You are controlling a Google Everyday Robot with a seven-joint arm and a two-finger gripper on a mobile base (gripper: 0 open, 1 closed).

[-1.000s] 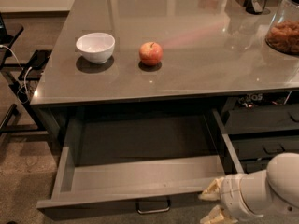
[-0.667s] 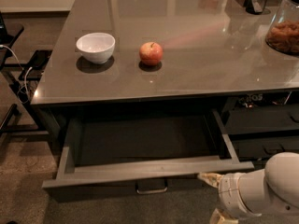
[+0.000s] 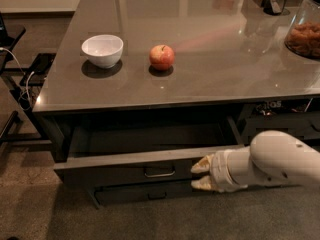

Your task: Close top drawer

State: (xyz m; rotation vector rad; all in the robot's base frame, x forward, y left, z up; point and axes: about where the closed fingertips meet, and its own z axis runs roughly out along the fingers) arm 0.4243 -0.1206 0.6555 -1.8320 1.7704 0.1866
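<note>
One drawer (image 3: 115,173), the top of its stack, stands partly pulled out beneath the counter (image 3: 210,84), its inside showing as a shallow band. Its long axis runs left to right; the closing path lies at right angles to that, back under the counter. Gripper (image 3: 202,174): fingers apart, one above the other, tips at the front panel just right of the handle (image 3: 160,172), so the drawer lies directly ahead of it. Contact looks likely but is not certain. Bowl (image 3: 102,50) and apple (image 3: 162,57) sit on the counter, well apart from the gripper.
</note>
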